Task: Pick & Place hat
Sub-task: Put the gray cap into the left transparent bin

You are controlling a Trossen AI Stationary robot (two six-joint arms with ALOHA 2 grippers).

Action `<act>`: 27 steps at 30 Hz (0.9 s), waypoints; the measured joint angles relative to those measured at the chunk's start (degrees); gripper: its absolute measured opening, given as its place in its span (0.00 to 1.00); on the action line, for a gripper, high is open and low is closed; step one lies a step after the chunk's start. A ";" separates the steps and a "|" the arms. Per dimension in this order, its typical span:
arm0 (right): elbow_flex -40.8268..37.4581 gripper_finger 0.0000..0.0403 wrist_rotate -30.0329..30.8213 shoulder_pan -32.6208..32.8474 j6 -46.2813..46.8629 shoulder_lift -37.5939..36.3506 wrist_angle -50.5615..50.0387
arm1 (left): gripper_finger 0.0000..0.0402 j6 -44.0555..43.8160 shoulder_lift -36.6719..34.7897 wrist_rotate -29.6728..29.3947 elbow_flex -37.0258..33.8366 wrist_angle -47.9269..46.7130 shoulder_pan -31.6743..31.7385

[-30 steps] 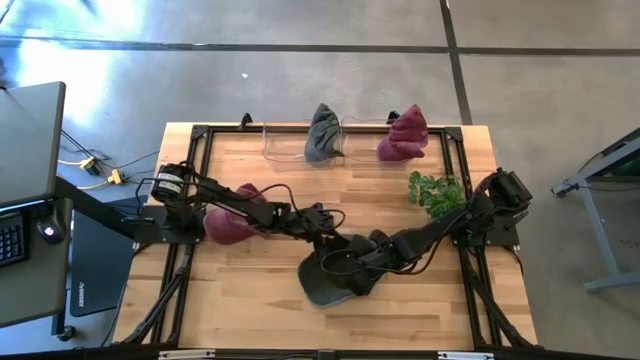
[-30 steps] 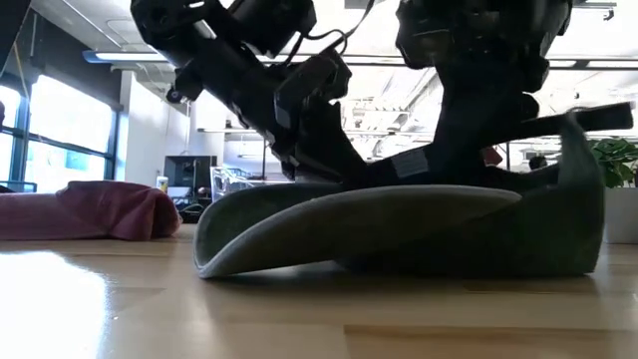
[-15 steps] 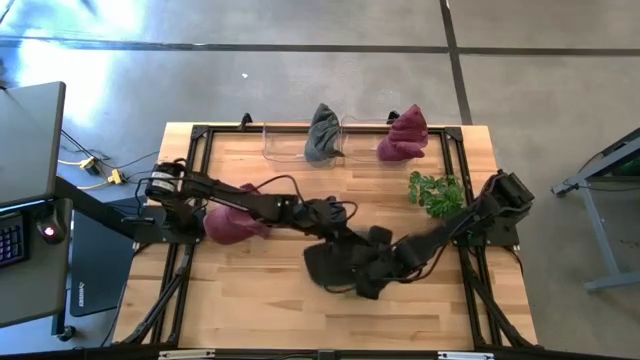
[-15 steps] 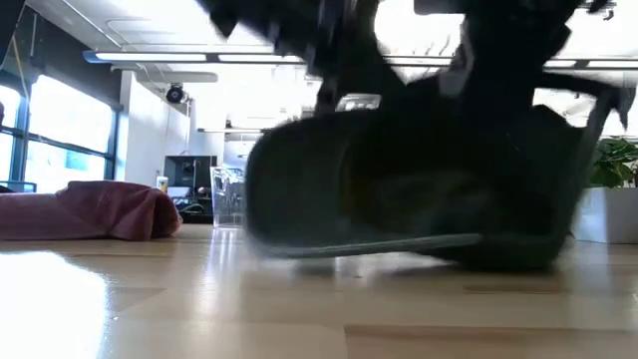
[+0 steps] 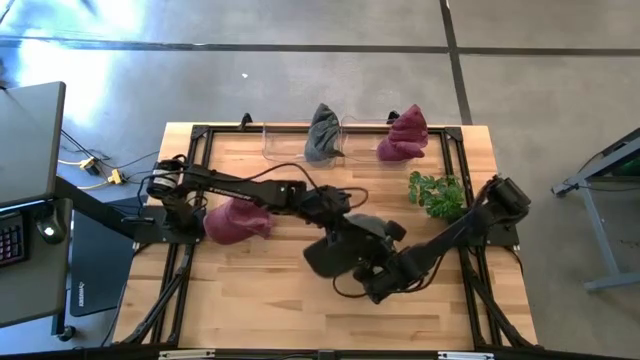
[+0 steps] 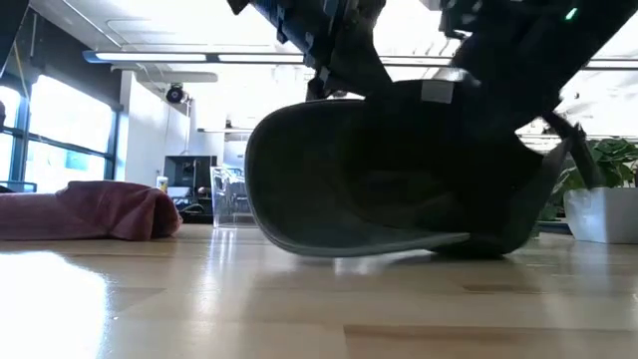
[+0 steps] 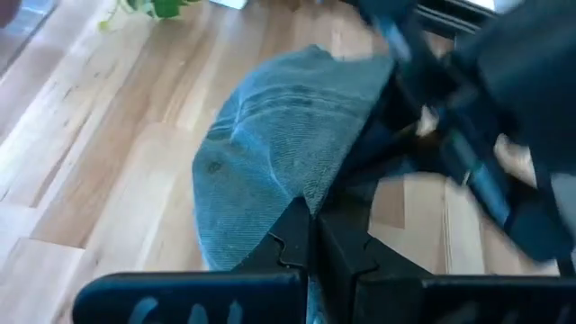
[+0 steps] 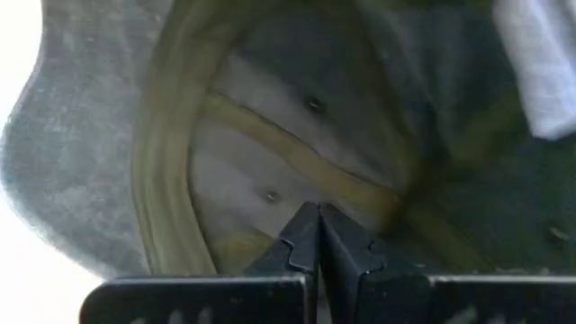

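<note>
Hat (image 5: 335, 255), a dark grey cap, is near the middle of the tabletop (image 5: 250, 290), a little toward the front edge and the right side. Both arms hold it. In the low view the cap (image 6: 379, 189) is tipped up with its hollow inside facing the camera, and only its lower rim seems to touch the wood.

The left gripper (image 5: 345, 232) reaches in from the left edge and its fingers are pressed together on the cloth of the hat; in the left wrist view the two dark fingers (image 7: 292, 247) meet at the edge of the blue-grey fabric (image 7: 279, 153). The right gripper (image 5: 385, 275) comes from the right edge, just beside the hat on its front-right side. Its fingers (image 8: 301, 238) are also clenched, pinching the inside of the cap, where a pale yellowish seam band (image 8: 288, 153) shows.

A maroon hat (image 5: 235, 220) lies near the left edge. At the back edge stand two clear holders (image 5: 285, 145), one with a grey hat (image 5: 322, 132) and one with another maroon hat (image 5: 405, 135). A small green plant (image 5: 437, 192) stands near the right edge, well apart from the grippers.
</note>
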 joint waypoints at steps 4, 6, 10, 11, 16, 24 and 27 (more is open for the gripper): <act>-2.57 0.00 4.10 -2.29 -3.92 2.69 11.27 | 0.00 -2.44 0.00 4.12 0.00 0.01 1.01; -3.90 0.00 6.17 -3.71 -5.23 3.91 15.94 | 0.00 -2.44 0.00 6.29 0.00 0.00 0.99; -5.92 0.00 10.07 -6.60 -5.09 5.18 20.53 | 0.00 -2.42 0.00 12.21 0.00 0.46 1.01; -6.55 0.00 10.83 -7.25 -5.15 5.24 21.88 | 0.00 -2.42 0.00 13.85 0.00 0.47 1.01; -8.08 0.00 10.43 -9.63 -5.51 5.35 25.27 | 0.00 -2.48 0.00 15.47 -0.02 0.79 1.12; -5.79 0.00 1.44 -5.35 -6.34 -0.52 24.62 | 0.00 -2.69 -0.07 6.49 -0.02 -2.70 0.94; -5.81 0.00 -0.73 -3.13 1.64 -3.02 20.68 | 0.00 -3.02 -0.07 5.38 -0.02 -2.60 0.99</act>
